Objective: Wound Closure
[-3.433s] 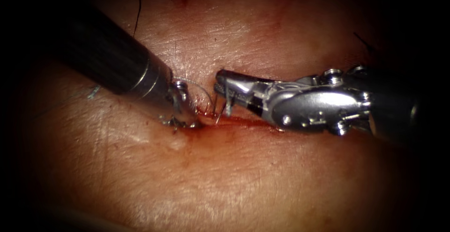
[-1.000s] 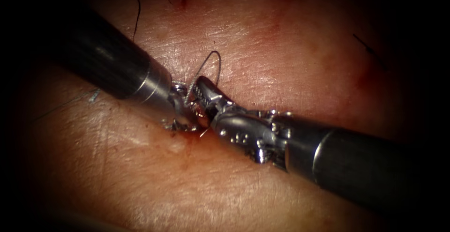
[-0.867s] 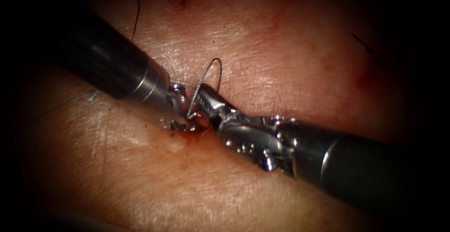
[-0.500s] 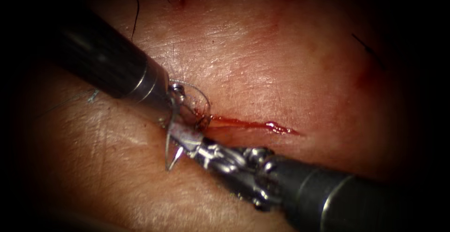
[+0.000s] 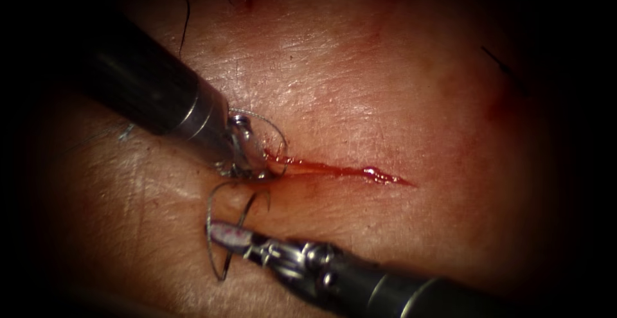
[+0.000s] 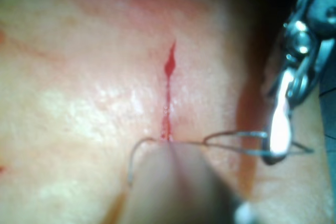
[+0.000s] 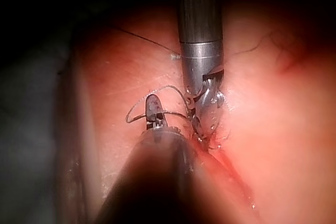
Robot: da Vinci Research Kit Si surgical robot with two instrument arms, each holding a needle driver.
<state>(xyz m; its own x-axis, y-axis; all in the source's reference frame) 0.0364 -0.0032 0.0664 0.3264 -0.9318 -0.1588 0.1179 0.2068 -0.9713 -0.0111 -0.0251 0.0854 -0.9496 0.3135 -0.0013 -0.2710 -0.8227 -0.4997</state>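
We log the right tool (image 5: pixel 226 236) nearest the lens, jaws clamped on the needle (image 5: pixel 215 228) mid-curve; the needle is clear of the tissue (image 5: pixel 360 99), curving above and below the jaws. Beyond it, the left tool (image 5: pixel 247 160) sits at the cut's (image 5: pixel 340 171) left end; its jaws we cannot tell. Thread (image 5: pixel 273 128) loops beside it.

L arm shaft (image 5: pixel 138 83): dark, glossy, showing silver collar at wrist end. R arm shaft (image 5: pixel 411 295): same dark tube w/ steel band, small screws; jaw pads showing reddish smear.
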